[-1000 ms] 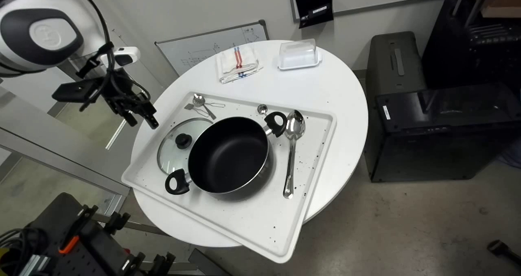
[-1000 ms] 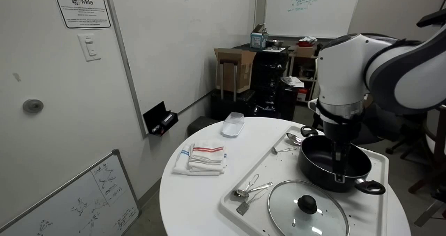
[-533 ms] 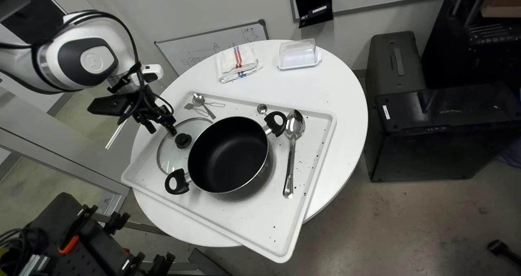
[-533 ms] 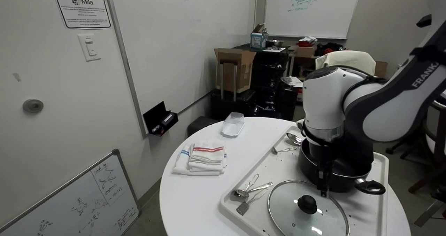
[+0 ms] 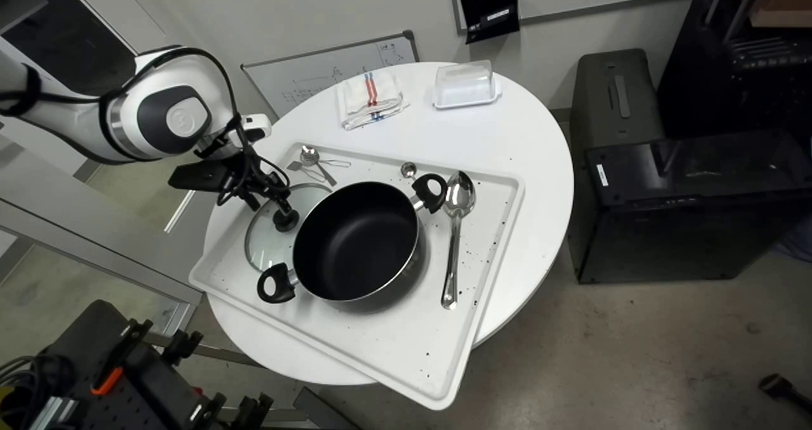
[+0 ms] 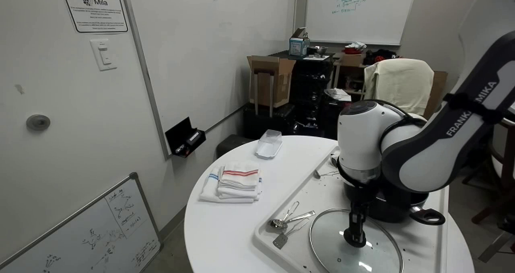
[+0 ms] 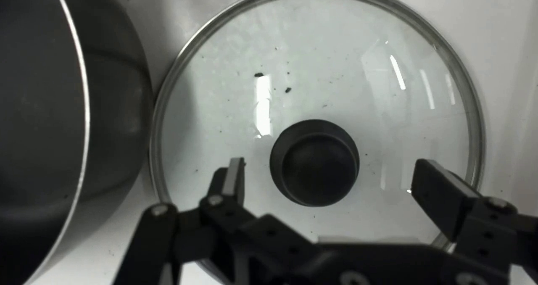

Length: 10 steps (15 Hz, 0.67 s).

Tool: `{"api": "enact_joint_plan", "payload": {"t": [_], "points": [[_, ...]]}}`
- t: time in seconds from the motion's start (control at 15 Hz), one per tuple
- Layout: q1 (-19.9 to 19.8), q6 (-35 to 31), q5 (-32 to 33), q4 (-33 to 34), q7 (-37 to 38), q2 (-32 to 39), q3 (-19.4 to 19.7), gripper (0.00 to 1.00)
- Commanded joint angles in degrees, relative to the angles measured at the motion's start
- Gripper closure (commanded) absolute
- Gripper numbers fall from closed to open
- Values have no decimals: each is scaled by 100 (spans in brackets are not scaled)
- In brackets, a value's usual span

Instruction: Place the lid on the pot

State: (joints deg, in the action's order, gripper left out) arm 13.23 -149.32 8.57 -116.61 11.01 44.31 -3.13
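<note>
The clear glass lid (image 5: 266, 246) with a metal rim lies flat on the tray, knob up, close beside the pot; it also shows in an exterior view (image 6: 330, 232) and the wrist view (image 7: 319, 58). Its black knob (image 7: 317, 167) is between my fingers. The black pot (image 5: 396, 293) stands upright and uncovered, with two loop handles; my arm hides much of it in an exterior view (image 6: 384, 212). My gripper (image 7: 328, 165) is open over the lid, a finger on each side of the knob, with gaps visible on both sides.
A white tray (image 5: 380, 347) on the round white table (image 5: 526, 132) holds the pot, a large spoon (image 5: 458, 227) and several small utensils (image 5: 311, 157). Folded towels (image 5: 371, 100) and a clear-covered dish (image 5: 466, 87) stand on the table behind the tray.
My arm has moved over the tray and down, from off the lid's side to the knob. The gripper now reaches the knob in both exterior views. Lid and pot have not moved.
</note>
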Motion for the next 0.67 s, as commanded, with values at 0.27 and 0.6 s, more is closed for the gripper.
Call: {"api": "enact_joint_plan", "payload": {"t": [0.27,0.6], "points": [[232,-259,-22,305,-1,447,174,0],[258,-292,-30,303,-18,530,205,26]]}}
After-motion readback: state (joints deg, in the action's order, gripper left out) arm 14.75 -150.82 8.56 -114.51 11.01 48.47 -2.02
